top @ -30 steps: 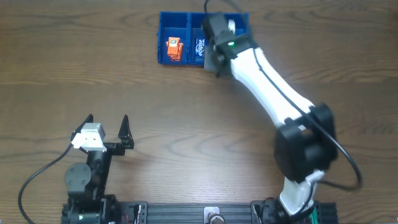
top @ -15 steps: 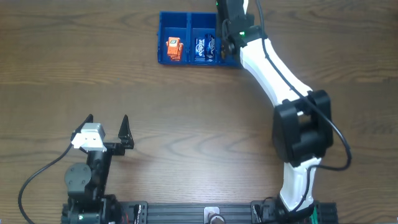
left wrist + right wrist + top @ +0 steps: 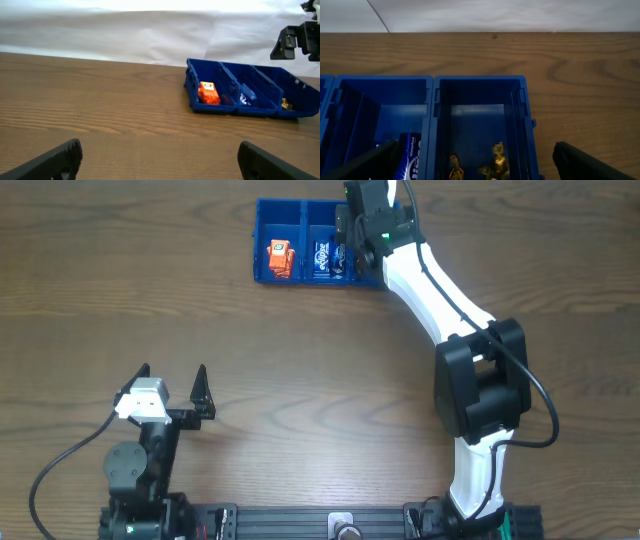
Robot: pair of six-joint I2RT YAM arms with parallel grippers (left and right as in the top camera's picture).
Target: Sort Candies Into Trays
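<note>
The wooden table (image 3: 300,340) carries a blue three-compartment tray (image 3: 262,240) at its far edge, well away from both arm bases. The right arm (image 3: 440,290) stretches up to it, and the right gripper (image 3: 476,145) hangs over the right-hand compartment, its fingers spread wide with nothing between them. The left gripper (image 3: 172,375) sits close to its own base, far from the tray, with its fingers likewise apart and empty. Every candy I can see lies in the tray, one kind per compartment, so I judge the step in hand to be the end of a drop into the right compartment, with the sort at or near its finish. The next move calls for raising the right gripper straight up (the compartment walls are well below it) and drawing it back toward its base without catching the rim. The orange candy (image 3: 279,259) lies in the left compartment, its long axis running along the compartment, pointing away from the arm bases. The blue-wrapped candy (image 3: 323,256) lies in the middle compartment and is lined up the same way, close to the wall it shares with the right compartment. The gold candies (image 3: 492,160), small twisted pieces, lie side by side under the right gripper; which way they point is too small to tell.
</note>
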